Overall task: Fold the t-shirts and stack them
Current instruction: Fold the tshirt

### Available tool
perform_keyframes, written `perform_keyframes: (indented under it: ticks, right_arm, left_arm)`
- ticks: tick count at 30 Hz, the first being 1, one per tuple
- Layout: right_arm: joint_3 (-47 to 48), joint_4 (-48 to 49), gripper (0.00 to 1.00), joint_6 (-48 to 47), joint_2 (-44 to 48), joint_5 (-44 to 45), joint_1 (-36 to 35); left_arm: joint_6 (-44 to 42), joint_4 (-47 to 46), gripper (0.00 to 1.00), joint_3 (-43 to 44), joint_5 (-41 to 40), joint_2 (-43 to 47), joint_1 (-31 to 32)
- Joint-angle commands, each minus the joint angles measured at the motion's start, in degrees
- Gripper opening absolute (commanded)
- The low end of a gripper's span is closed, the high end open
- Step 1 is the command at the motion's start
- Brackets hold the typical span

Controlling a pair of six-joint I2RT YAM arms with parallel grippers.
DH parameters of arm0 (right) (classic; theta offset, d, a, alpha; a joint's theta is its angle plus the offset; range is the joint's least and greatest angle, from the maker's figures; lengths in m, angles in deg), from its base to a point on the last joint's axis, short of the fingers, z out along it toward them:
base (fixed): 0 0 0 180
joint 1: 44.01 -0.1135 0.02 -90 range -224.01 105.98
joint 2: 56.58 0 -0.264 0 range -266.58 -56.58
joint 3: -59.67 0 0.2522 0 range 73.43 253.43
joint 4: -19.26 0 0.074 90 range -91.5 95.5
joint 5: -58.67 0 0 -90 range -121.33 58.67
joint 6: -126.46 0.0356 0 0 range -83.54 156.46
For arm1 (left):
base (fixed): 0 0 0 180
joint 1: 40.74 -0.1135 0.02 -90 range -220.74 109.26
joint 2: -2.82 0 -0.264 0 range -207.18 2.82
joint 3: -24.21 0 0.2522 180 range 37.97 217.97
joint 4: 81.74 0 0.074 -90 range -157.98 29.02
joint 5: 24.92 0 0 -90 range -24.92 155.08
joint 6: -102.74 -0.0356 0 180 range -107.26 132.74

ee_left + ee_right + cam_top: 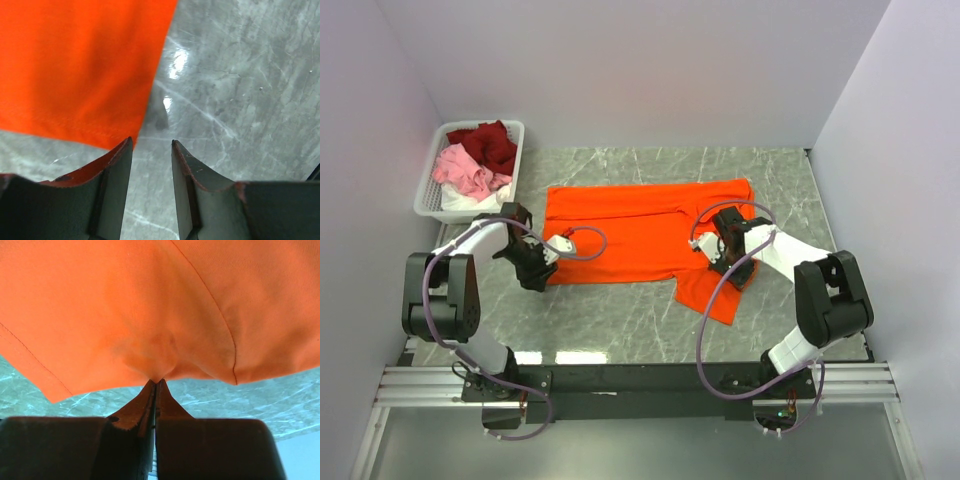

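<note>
While the right gripper (pixel 157 382) has its two fingers clenched on a small pinch of the orange t-shirt (pixel 640 230), the cloth around the pinch puckers and hangs a little above the table (pixel 620 320). A stitched hem and a seam run across this cloth in the right wrist view. Seen from above, the grasp is at the right part of the shirt, where one flap of cloth goes down toward the near edge of the table.

The left gripper (pixel 151 142) is released: its jaws stand a little apart, and only the grey marble surface shows between them. It is at the near left corner of the orange t-shirt, and the hem of this corner lies just beside the tip of one finger; whether it touches the cloth I cannot tell. The rest of the shirt lies spread flat across the middle of the table.

At the far left corner stands a white slotted basket (pixel 428 190). Inside it are crumpled shirts: a dark red t-shirt (pixel 488 142) at the far end, a pink t-shirt (pixel 465 172) in the middle and a white t-shirt (pixel 470 200) at the near end. The basket is apart from the orange shirt. A purple cable (pixel 588 243) of the left arm loops over the left edge of the shirt
</note>
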Motion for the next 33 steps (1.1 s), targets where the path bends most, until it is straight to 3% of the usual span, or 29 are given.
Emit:
perform_keyframes:
  ticks: [1, 9, 15, 17, 32, 33]
  right_arm:
    - [2.34, -1.42, 0.00, 0.42, 0.72, -0.31, 0.60]
    - [1.72, -1.95, 0.00, 0.59, 1.33, -0.67, 0.86]
    - [0.75, -2.30, 0.00, 0.94, 2.30, -0.67, 1.12]
    - [0.84, -2.56, 0.00, 1.38, 2.30, -0.58, 1.04]
    - [1.81, -4.41, 0.00, 1.29, 4.67, -3.04, 0.95]
    - [1.64, -4.32, 0.00, 1.29, 4.59, -3.21, 1.04]
  left_arm:
    - [-2.07, -2.41, 0.43, -1.87, 0.10, 0.38, 0.83]
    - [-1.02, -6.90, 0.33, -5.56, -3.15, -2.34, 1.19]
    - [-2.07, -6.99, 0.13, -6.70, -4.03, -1.11, 1.19]
    - [-1.63, -7.43, 0.01, -6.62, -3.86, -0.76, 1.19]
    - [-1.02, -2.76, 0.01, -1.08, 0.19, 6.36, 1.10]
    - [-0.41, -3.56, 0.16, -1.43, -0.07, 6.45, 1.10]
